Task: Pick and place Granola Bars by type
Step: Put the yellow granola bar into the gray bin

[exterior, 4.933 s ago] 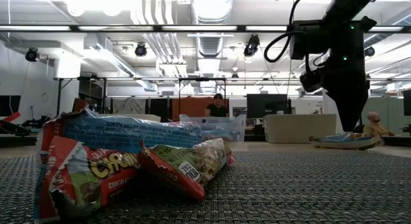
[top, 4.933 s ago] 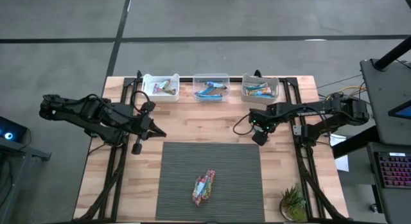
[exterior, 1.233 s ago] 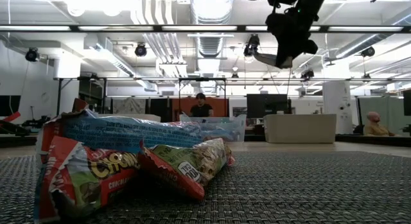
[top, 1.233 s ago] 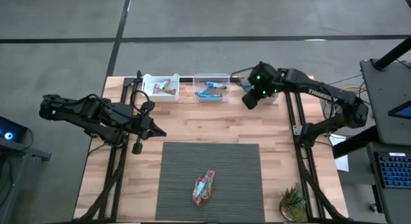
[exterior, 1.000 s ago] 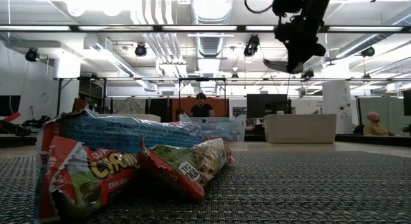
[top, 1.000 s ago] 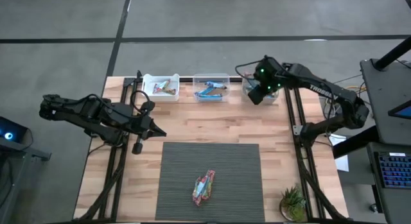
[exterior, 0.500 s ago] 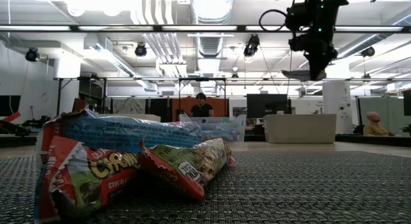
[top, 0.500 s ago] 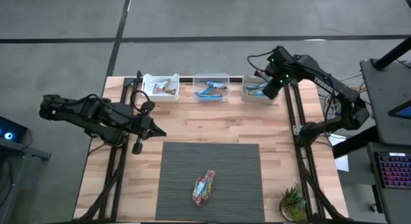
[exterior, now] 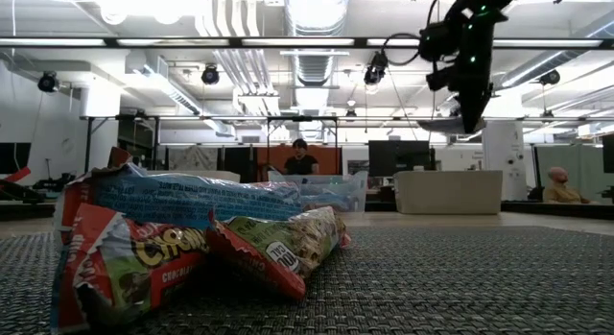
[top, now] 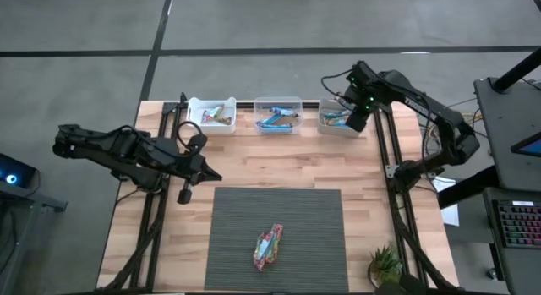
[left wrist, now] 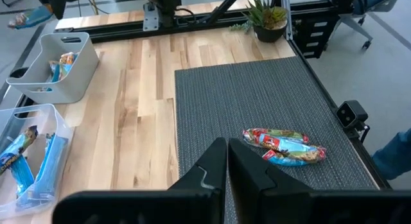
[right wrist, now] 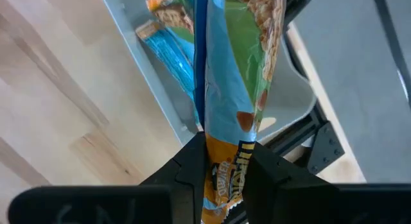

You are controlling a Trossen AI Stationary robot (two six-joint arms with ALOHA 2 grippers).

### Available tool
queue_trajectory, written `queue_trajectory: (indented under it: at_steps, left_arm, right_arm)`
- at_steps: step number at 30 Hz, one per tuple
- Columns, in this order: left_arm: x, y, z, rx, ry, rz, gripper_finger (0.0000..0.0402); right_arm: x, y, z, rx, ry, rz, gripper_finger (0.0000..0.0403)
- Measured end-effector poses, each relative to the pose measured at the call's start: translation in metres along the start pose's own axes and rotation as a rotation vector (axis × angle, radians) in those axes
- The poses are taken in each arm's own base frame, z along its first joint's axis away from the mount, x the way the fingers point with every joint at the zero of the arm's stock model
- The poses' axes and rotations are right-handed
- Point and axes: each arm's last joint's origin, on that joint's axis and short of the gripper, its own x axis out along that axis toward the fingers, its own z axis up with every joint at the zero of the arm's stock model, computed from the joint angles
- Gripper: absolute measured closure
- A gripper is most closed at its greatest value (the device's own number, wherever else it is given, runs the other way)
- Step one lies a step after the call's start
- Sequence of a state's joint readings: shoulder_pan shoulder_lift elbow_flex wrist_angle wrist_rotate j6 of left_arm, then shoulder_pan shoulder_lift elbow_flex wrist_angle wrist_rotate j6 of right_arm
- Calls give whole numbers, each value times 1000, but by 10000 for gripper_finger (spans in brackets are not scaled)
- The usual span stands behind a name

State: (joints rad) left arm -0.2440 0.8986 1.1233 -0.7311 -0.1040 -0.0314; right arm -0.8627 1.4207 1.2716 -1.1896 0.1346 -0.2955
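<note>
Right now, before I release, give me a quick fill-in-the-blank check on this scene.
The right gripper is shut on a ____.
It hovers over the ____ of the three bins.
The left gripper is ____ and holds nothing.
The remaining bars lie on the ____.

Missing: granola bar; rightmost; shut; mat

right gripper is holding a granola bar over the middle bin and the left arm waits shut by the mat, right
Not quite: the right gripper holds its granola bar over the right-hand bin, not the middle one, as the high view shows. The left gripper does wait shut beside the mat.
</note>
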Motion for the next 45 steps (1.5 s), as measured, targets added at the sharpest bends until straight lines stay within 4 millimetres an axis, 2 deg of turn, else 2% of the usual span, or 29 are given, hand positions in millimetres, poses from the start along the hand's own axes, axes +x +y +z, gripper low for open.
queue_trajectory:
  at_steps: [12,22,36,45]
  left_arm:
    - [0,0,0,-21,1,0,401]
    - [0,0,0,-24,2,0,401]
    - [0,0,0,-30,2,2,401]
    - [0,0,0,-30,2,2,401]
  right_arm:
    - [45,-4,28,-37,48,-12,337]
    - [71,-3,37,-114,114,13,337]
    - [87,-2,40,-129,162,33,336]
    - [87,-2,40,-118,164,33,287]
